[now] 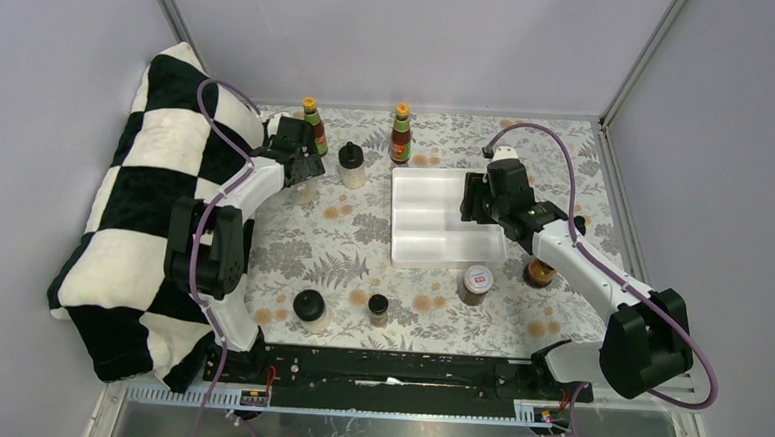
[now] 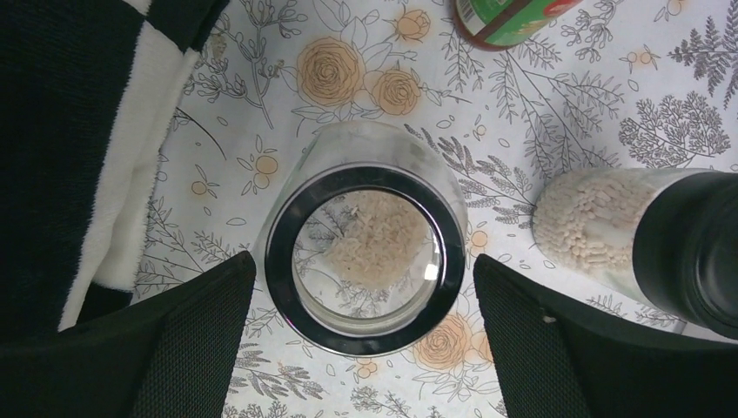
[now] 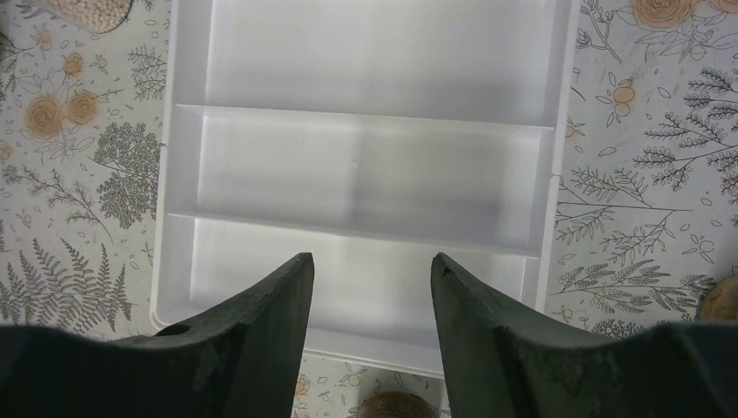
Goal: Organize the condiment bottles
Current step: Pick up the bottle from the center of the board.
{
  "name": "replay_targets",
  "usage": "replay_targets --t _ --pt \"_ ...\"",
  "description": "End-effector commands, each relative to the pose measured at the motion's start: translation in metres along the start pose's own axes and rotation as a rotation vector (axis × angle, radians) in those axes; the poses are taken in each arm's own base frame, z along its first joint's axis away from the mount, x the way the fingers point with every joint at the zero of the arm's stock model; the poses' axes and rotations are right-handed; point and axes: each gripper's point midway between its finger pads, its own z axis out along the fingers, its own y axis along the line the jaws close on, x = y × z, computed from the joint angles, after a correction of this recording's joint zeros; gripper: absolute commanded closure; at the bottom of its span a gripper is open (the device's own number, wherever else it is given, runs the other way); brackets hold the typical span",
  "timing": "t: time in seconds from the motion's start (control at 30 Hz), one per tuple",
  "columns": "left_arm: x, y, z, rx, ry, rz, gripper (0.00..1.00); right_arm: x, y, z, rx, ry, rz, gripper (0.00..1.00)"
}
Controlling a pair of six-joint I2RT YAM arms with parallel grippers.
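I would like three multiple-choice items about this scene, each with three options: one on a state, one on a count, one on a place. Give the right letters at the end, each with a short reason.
1. What is the state of the white tray?
A. empty
B. holding two jars
C. turned upside down

2. How many tall orange-capped bottles are there?
A. one
B. two
C. four

3. Where are the left arm's fingers?
A. above the white tray
B. on either side of the clear-lidded jar, apart from it
C. closed on a bottle cap

Answers: 1 A, the compartments that show are bare; 2 B, both stand at the far side; 3 B, the left wrist view shows the jar between the open fingers.
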Motion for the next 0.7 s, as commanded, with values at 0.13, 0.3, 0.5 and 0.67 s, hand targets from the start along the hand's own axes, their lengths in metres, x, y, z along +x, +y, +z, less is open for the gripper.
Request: replay_targets --t 0.13,0.3,0.5,0.67 --pt "-0.015 0.002 0.007 0.011 -0.028 -0.025 0.02 -0.003 0.006 0.002 -0.025 0.003 -0.025 0.41" --pt "-0.020 -0.003 0.010 0.021 -0.025 -0.031 0.04 -0.001 0.007 0.003 -0.029 0.009 -0.021 0.41" --pt "-0.025 -0.005 0.004 0.036 -0.037 -0.045 0.15 0.006 0.005 0.007 -0.028 0.020 -0.019 0.42" --pt "-0.025 -0.007 -0.001 0.048 -0.031 -0.049 0.19 0.009 0.007 0.010 -0.037 0.029 -0.016 0.42"
